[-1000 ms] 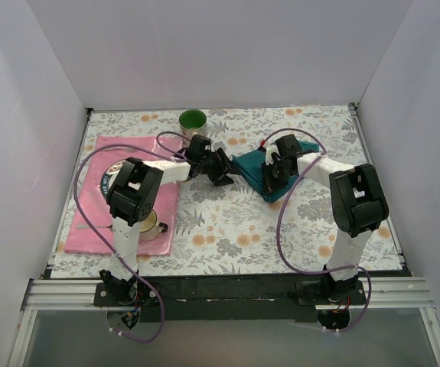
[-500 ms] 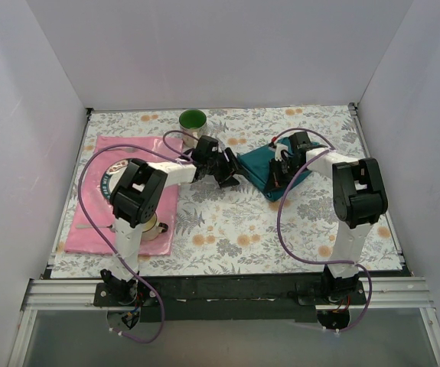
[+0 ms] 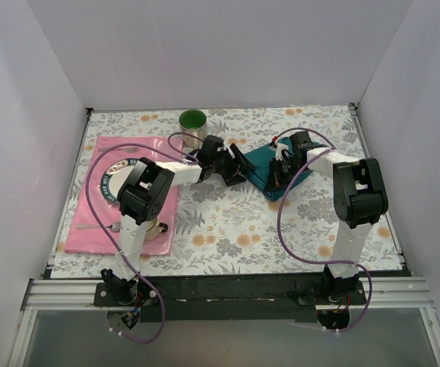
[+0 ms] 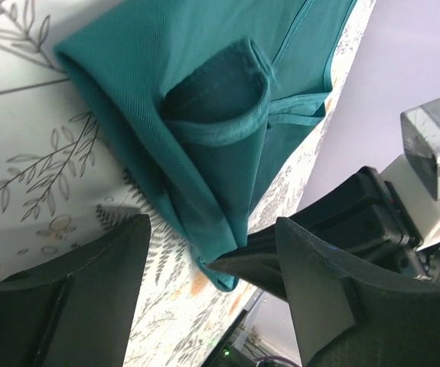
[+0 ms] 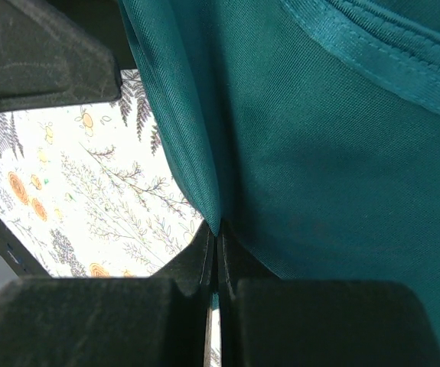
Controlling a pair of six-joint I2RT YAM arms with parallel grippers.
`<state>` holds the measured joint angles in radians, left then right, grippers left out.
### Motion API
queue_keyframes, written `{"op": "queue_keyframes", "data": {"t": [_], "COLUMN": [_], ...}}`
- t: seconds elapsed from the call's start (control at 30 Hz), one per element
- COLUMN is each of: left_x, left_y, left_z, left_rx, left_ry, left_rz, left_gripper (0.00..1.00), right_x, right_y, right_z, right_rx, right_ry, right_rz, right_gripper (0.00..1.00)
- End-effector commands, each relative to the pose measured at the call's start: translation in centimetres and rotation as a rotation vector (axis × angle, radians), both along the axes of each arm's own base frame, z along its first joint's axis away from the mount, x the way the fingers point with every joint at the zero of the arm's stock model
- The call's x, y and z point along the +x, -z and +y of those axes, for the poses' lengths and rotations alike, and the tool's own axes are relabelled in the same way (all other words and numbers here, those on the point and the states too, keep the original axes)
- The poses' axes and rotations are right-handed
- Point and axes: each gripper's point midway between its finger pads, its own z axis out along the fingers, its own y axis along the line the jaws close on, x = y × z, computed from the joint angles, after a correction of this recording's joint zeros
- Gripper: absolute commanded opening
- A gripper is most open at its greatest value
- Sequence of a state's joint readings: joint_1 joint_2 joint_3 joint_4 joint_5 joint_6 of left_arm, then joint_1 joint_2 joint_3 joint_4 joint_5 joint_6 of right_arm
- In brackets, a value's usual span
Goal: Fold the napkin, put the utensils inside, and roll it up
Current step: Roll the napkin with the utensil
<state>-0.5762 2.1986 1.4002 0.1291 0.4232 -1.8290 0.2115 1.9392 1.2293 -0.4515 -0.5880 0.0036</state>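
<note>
The dark teal soft fabric napkin (image 3: pixel 259 174) lies on the flower-patterned table (image 3: pixel 227 222), right of the middle and toward the far side, folded over into a thick wedge with several layers. The right tool (image 5: pixel 216 237) is closed tight on it: in the right wrist view the two fingers meet and a thin fold of the cloth runs in between them. I judge that this pinch is there to hold the layers in place, so that the fold does not fall open while the other arm works.

The left tool (image 4: pixel 210 229) stands wide and holds nothing. Its fingers are on either side of the near corner of the napkin, with the table visible in the gap. It seems placed to take this corner, or it has let it go; which one I cannot tell.

One layer in the left wrist view curls into a small pocket, and no cutlery shows inside it. I cannot find the utensils with certainty, so I judge that the placing step is not yet done.

A round green cup (image 3: pixel 193 120) stands at the far side; its inside looks plain green and nothing sticks out. On the pink rectangular placemat (image 3: pixel 97 153) lies a round plate with a dark rim (image 3: pixel 106 183), partly hidden by the left arm, so I cannot say what it holds.
</note>
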Motion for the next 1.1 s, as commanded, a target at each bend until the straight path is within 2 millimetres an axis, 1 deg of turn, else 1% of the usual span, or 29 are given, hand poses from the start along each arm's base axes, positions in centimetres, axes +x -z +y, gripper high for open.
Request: {"op": "queue_keyframes", "data": {"t": [0.0,0.1,0.2,0.33,0.4,0.47,0.53,0.57,0.63,0.67,0.7,0.73,0.8,0.83,0.87,0.9,0.93,0.97,1.0,1.03,1.07], "left_x": [0.5,0.7,0.9,1.0,0.9,0.8,0.8,0.8,0.8,0.8,0.7,0.6,0.5,0.4,0.4,0.7,0.2,0.2,0.4,0.3,0.2], "left_y": [1.9,2.5,2.5,2.1,2.0,1.9,2.1,1.9,1.9,1.9,1.8,2.0,1.6,1.6,1.5,1.0,1.3,1.2,0.7,0.6,0.7], "left_z": [-0.1,-0.1,-0.3,-0.6,-0.6,-0.7,-0.7,-0.8,-0.8,-0.7,-0.8,-0.7,-0.9,-0.9,-1.0,-1.3,-1.1,-1.1,-1.2,-1.2,-1.2], "left_rx": [0.034,0.037,0.04,0.036,0.038,0.033,0.034,0.029,0.038,0.039,0.038,0.046,0.041,0.04,0.036,0.025,0.044,0.042,0.038,0.037,0.037], "left_ry": [-0.051,-0.069,-0.074,-0.076,-0.074,-0.068,-0.068,-0.06,-0.06,-0.06,-0.057,-0.056,-0.046,-0.046,-0.04,-0.034,-0.031,-0.03,-0.032,-0.028,-0.025], "left_rz": [0.056,0.079,0.085,0.073,0.07,0.07,0.076,0.073,0.075,0.074,0.074,0.082,0.088,0.099,0.102,0.095,0.122,0.126,0.122,0.129,0.136], "left_gripper": [0.66,0.63,0.57,0.44,0.4,0.31,0.26,0.16,0.06,0.02,0.0,0.0,0.0,0.0,0.0,0.0,0.0,0.0,0.0,0.0,0.0], "right_x": [0.8,0.8,0.9,0.8,0.9,0.9,0.8,0.9,0.8,0.8,1.0,1.1,1.4,1.5,1.6,1.8,1.7,1.9,2.1,2.0,2.3], "right_y": [-1.3,-1.4,-1.4,-1.4,-1.7,-1.9,-1.9,-1.8,-1.7,-1.6,-1.9,-1.8,-2.9,-2.9,-3.9,-4.4,-4.8,-5.8,-6.3,-6.2,-7.0], "right_z": [0.5,0.4,0.3,0.1,0.2,0.2,0.4,0.3,0.4,0.2,0.2,0.1,0.0,0.0,0.1,0.2,0.6,0.4,0.9,0.7,0.7], "right_rx": [0.03,0.027,0.02,-0.001,0.002,-0.011,-0.027,-0.042,-0.065,-0.094,-0.106,-0.142,-0.171,-0.214,-0.224,-0.231,-0.239,-0.264,-0.267,-0.295,-0.302], "right_ry": [-0.006,-0.006,-0.003,0.002,0.0,-0.021,-0.035,-0.035,-0.049,-0.048,-0.05,-0.051,-0.049,-0.053,-0.054,-0.058,-0.069,-0.063,-0.072,-0.067,-0.062], "right_rz": [-0.02,-0.021,-0.023,-0.024,-0.035,-0.06,-0.07,-0.072,-0.079,-0.083,-0.097,-0.115,-0.162,-0.184,-0.221,-0.248,-0.27,-0.313,-0.352,-0.372,-0.415], "right_gripper": [0.01,0.01,0.01,0.01,0.01,0.01,0.01,0.01,0.01,0.01,0.03,0.13,0.25,0.33,0.36,0.39,0.44,0.46,0.48,0.52,0.55]}}
